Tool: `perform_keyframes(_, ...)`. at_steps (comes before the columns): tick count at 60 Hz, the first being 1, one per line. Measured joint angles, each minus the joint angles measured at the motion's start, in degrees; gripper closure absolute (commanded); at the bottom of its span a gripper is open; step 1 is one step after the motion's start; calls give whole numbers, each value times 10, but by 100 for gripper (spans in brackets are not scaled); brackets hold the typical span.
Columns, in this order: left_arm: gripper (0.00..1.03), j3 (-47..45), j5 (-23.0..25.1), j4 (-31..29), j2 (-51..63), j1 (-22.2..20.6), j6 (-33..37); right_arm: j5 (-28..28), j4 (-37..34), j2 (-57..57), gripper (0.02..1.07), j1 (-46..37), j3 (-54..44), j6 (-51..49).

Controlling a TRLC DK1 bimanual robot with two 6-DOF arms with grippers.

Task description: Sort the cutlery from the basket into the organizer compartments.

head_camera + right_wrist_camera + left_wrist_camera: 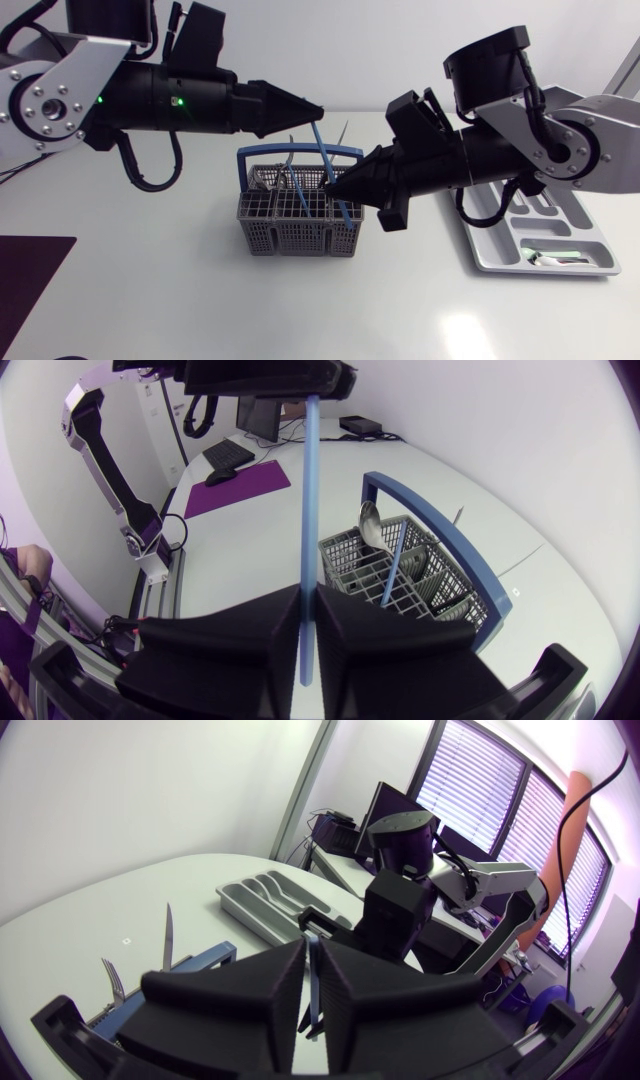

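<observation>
Blue straw hangs at frame centre in head view, just above the basket, near upright w/ a slight tilt. It is pinched at two heights. L end effector (318,108) is clamped on its top end, and R end effector (333,186) is clamped lower down. Each wrist view shows the straw squeezed in the narrow gap btw that arm's fingers. Prob. reason: a hand-over or regrip btw arms, so the arm nearer the organizer can carry it over. Can't tell which arm gives and which takes.

Basket (297,237), grey mesh w/ blue carry handle, sits at centre under both tips. Its grid keeps the pieces standing upright, which should make them easy to pluck. Organizer (500,240) lies at lower right beside the R arm, so that arm prob. suits the drop-off.

Count:
- Rig: 2 arms, 2 end effectors, 1 basket, 1 organizer, 1 piece held.
- In basket, as far as seen: 1 knife (166,935), 1 fork (112,978), 1 spoon (368,520), 1 second blue straw (395,572). More may be hidden.
- In organizer: at least 2 pale items (550,259) in a lower-right slot, type unclear.
</observation>
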Motion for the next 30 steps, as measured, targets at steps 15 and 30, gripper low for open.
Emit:
perform_keyframes(15,11,28,-1,5,3,49,-12,-7,-43,-15,101,-18,0,-7)
perform_keyframes(30,9,34,-2,14,4,110,-13,-11,-92,-48,101,-99,-14,-49)
